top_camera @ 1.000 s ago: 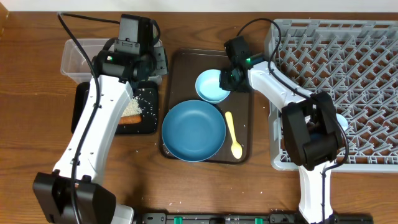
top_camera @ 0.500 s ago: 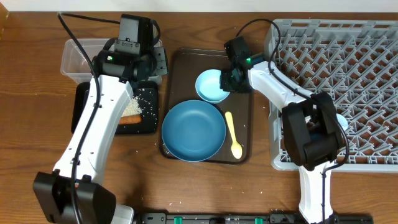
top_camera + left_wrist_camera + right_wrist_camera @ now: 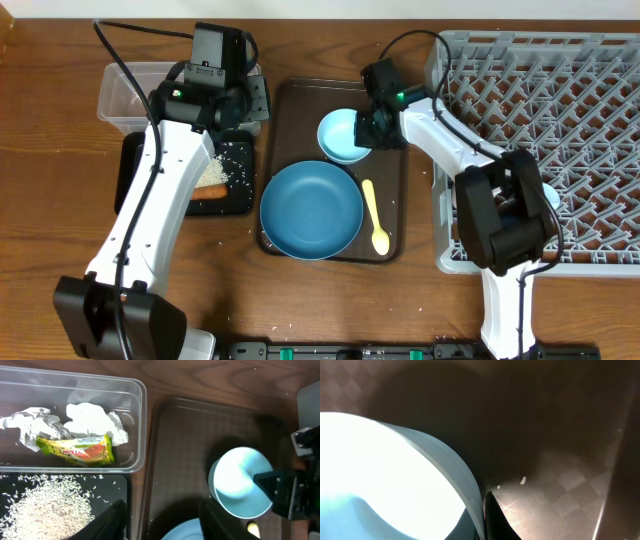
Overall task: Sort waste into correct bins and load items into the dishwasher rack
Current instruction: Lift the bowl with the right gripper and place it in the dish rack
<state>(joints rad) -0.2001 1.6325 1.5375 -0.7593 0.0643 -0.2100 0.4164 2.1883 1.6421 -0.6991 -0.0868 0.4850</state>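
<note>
Since the earlier frame the pale blue-white bowl [image 3: 342, 135] has shifted a little toward the far edge of the dark-brown serving tray [image 3: 390, 100], and the right gripper [image 3: 372, 128] has pinched shut on its rim. In the left wrist view the bowl sits tilted, its rim side nearest the dishwasher rack [image 3: 560, 100] caught between the black fingers. The right wrist view shows that rim close up, one dark fingertip pressed against its outer wall, with a few rice grains on the tray surface beside it.

On the near half of the tray lies the large round blue plate [image 3: 311, 210], close to the bowl. The cream-yellow spoon [image 3: 374, 215] lies on the tray just beside the plate, on its rack side, bowl end toward the near edge.

The left gripper [image 3: 162, 520] hangs over the tray's left edge with its fingers spread apart and nothing between them.

Left of the tray stand the two bins. The clear tub [image 3: 140, 420] at the far side holds crumpled white tissue [image 3: 95, 420] and the yellow-green-orange wrapper [image 3: 77, 450]. The black tub [image 3: 130, 165], nearer, holds loose rice [image 3: 50, 505] and the orange carrot stick [image 3: 208, 190]. The rack stands to the right of the tray.
</note>
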